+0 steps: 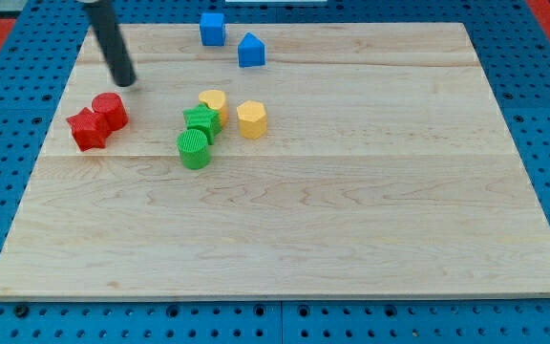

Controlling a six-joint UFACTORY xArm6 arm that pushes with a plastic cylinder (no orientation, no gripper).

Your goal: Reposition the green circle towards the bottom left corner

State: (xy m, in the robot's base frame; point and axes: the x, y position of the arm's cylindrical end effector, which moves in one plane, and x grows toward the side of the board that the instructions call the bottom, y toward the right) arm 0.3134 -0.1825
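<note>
The green circle (194, 149) is a ribbed green cylinder left of the board's middle. A green star (201, 121) touches it just above. My tip (125, 82) is at the upper left of the board, above the red blocks and well to the upper left of the green circle, touching no block. The dark rod rises from it toward the view's top.
A red cylinder (111, 109) and a red star (88, 129) sit together at the left. A yellow block (214, 101) and a yellow hexagon (252, 119) lie by the green star. A blue cube (212, 29) and a blue triangle-shaped block (251, 50) sit near the top edge of the wooden board (351, 210).
</note>
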